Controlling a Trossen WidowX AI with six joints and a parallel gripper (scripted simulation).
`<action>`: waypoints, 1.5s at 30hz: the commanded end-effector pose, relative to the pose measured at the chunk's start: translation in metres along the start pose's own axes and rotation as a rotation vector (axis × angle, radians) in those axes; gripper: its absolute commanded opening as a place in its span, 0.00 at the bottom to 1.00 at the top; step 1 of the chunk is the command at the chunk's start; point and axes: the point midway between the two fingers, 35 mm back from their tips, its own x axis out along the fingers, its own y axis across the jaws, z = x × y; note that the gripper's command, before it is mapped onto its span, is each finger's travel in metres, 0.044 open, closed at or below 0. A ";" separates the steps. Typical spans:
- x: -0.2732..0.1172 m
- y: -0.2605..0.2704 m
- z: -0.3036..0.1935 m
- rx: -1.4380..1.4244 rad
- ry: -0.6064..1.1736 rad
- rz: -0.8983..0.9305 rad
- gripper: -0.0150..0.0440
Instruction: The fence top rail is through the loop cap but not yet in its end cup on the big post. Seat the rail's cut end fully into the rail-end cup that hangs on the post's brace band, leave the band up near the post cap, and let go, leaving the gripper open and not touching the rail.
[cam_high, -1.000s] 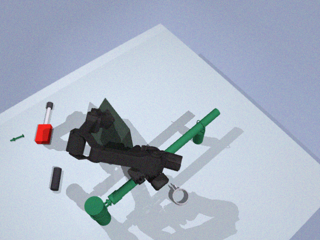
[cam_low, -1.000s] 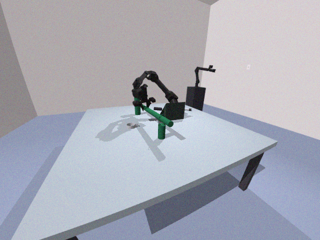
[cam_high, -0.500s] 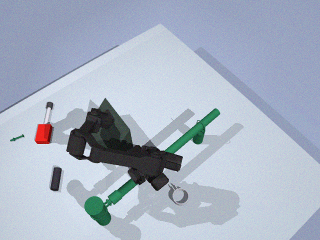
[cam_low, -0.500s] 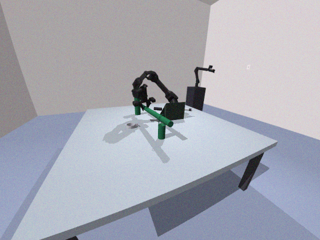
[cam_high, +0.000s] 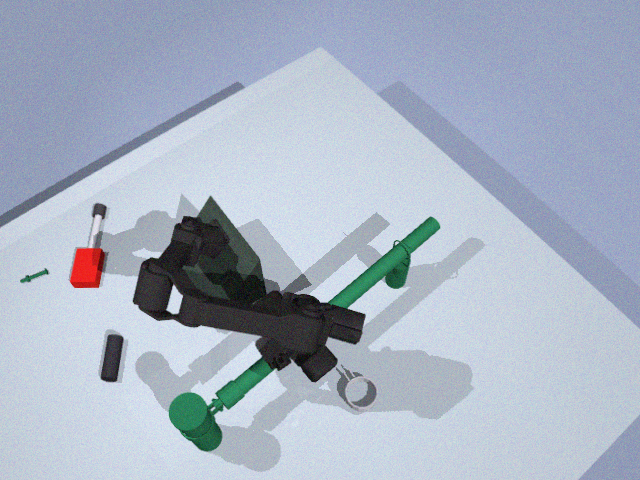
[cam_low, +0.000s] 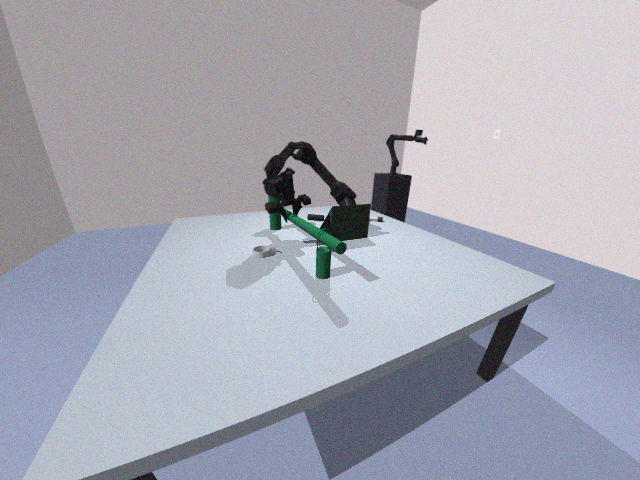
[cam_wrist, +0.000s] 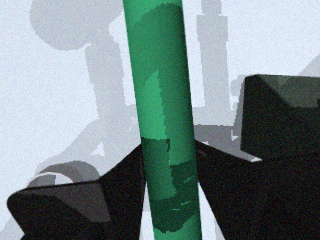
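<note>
The green rail (cam_high: 367, 273) (cam_low: 310, 228) (cam_wrist: 160, 100) passes through the wire loop cap on the short post (cam_high: 397, 277) (cam_low: 323, 263) and slopes across to the big post. Its near end meets the wider rail-end cup (cam_high: 231, 394) in line, by the big post (cam_high: 188, 410) (cam_low: 275, 222). The cut end is not visible, so how deep it sits cannot be told. The brace band (cam_high: 192, 435) is around the post just below its cap. My gripper (cam_wrist: 165, 144) is shut on the rail, one finger on each side; in the top view the arm hides the fingertips.
A pale metal ring (cam_high: 360, 408) (cam_low: 256, 253) lies beside the rail. A dark green panel (cam_high: 242, 253) (cam_low: 354, 222) stands by the arm's base. A red block (cam_high: 86, 267) with a white rod, a dark cylinder (cam_high: 111, 357) and a small green bolt (cam_high: 34, 275) lie left. Another arm stands behind.
</note>
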 end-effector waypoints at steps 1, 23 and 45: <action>-0.001 0.001 0.003 0.002 -0.004 0.007 0.25; -0.004 0.004 0.018 0.002 -0.004 0.006 0.25; -0.004 0.006 0.032 0.002 -0.005 0.006 0.25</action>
